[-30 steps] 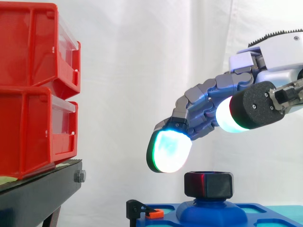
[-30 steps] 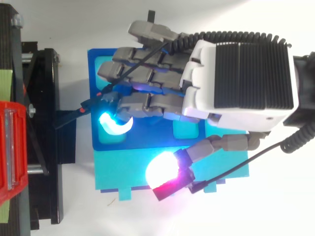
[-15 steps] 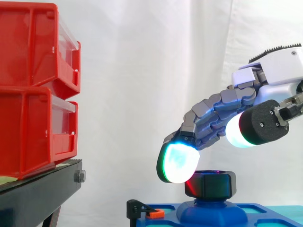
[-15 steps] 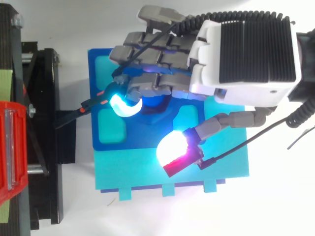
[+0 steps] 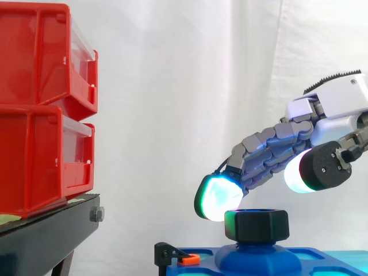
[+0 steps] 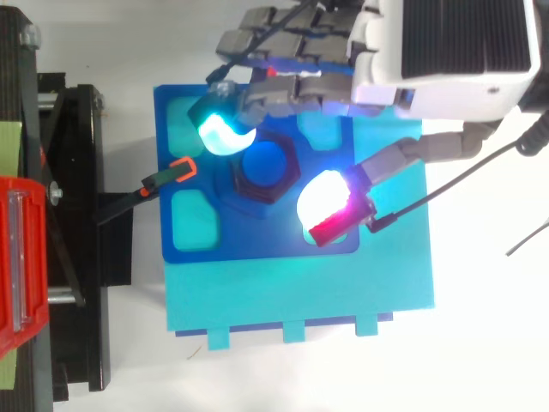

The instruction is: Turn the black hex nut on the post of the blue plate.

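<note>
The black hex nut (image 5: 256, 225) sits on the post (image 6: 263, 165) at the middle of the blue plate (image 6: 257, 245), and the hand (image 5: 276, 155) hangs over it spread, a cyan fingertip (image 6: 221, 136) at its far-left edge and the thumb (image 6: 324, 196) off its near-right, apparently bracketing it ready to pinch and twist.

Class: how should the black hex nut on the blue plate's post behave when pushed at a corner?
The black hex nut looks stiff and chunky; its flat faces probably give good purchase. Seated round the post, it should likely turn rather than slide or tip.
</note>
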Robot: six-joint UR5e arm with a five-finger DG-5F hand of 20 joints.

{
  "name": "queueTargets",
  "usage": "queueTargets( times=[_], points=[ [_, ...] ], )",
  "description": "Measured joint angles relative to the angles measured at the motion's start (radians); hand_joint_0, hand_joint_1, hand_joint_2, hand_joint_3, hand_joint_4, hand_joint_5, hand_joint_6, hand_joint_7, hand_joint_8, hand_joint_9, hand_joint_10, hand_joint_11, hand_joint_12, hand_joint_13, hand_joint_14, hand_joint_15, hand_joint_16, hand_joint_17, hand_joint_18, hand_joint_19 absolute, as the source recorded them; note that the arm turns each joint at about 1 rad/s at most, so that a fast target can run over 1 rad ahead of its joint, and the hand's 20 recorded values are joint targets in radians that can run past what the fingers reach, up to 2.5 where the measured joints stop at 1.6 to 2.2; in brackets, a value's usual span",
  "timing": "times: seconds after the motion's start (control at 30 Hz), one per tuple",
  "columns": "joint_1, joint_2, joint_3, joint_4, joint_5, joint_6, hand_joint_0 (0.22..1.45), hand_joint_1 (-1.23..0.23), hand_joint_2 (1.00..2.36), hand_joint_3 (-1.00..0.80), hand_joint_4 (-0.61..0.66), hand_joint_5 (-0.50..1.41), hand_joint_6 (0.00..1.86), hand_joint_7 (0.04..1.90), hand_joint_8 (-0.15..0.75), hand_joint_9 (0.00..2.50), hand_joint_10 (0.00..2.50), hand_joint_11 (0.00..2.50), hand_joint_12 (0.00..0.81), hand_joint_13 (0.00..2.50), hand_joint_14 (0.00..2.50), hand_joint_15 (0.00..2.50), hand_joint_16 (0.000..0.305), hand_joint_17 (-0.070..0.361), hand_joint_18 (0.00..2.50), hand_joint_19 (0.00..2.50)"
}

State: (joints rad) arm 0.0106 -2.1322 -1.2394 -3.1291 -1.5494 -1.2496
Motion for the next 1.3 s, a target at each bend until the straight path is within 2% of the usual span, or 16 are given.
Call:
queueTargets(
  times=[0.17, 0.37, 0.53, 0.7, 0.87, 1.07, 1.17, 1.3],
  points=[
    [-0.024, 0.001, 0.0, -0.023, -0.028, -0.026, 0.47, -0.38, 1.0, -0.5, 0.14, -0.21, 0.5, 0.76, 0.22, 0.21, 0.0, 0.0, 0.357, 0.2, 0.0, 0.02, 0.061, 0.136, 0.0, 0.04],
    [-0.044, 0.001, 0.002, -0.028, -0.049, -0.038, 0.47, -0.38, 1.0, -0.5, 0.14, -0.21, 0.5, 0.76, 0.22, 0.21, 0.0, 0.0, 0.356, 0.21, 0.0, 0.03, 0.061, 0.137, 0.0, 0.05],
    [-0.046, 0.001, 0.032, -0.025, -0.075, -0.039, 0.47, -0.38, 1.0, -0.5, 0.14, -0.21, 0.5, 0.76, 0.219, 0.21, 0.0, 0.0, 0.357, 0.22, 0.0, 0.03, 0.06, 0.136, 0.0, 0.05],
    [-0.046, 0.001, 0.054, 0.025, -0.13, -0.04, 0.47, -0.38, 1.0, -0.5, 0.14, -0.21, 0.5, 0.76, 0.219, 0.21, 0.0, 0.0, 0.355, 0.22, 0.0, 0.03, 0.06, 0.136, 0.0, 0.06],
    [-0.041, 0.0, 0.056, 0.071, -0.153, -0.041, 0.47, -0.38, 1.0, -0.5, 0.14, -0.21, 0.5, 0.76, 0.219, 0.21, 0.0, 0.0, 0.353, 0.23, 0.0, 0.03, 0.06, 0.136, 0.01, 0.06],
    [-0.026, -0.002, 0.057, 0.124, -0.154, -0.042, 0.47, -0.38, 1.0, -0.5, 0.14, -0.21, 0.5, 0.76, 0.218, 0.22, 0.0, 0.0, 0.352, 0.23, 0.0, 0.03, 0.06, 0.136, 0.01, 0.07],
    [-0.011, -0.011, 0.057, 0.135, -0.147, -0.041, 0.47, -0.38, 1.0, -0.5, 0.14, -0.21, 0.5, 0.76, 0.218, 0.22, 0.0, 0.0, 0.352, 0.23, 0.0, 0.03, 0.06, 0.136, 0.01, 0.07],
    [0.018, -0.028, 0.057, 0.14, -0.117, -0.037, 0.47, -0.38, 1.0, -0.5, 0.14, -0.21, 0.5, 0.76, 0.218, 0.22, 0.0, 0.0, 0.352, 0.23, 0.0, 0.03, 0.06, 0.136, 0.01, 0.06]
  ],
)
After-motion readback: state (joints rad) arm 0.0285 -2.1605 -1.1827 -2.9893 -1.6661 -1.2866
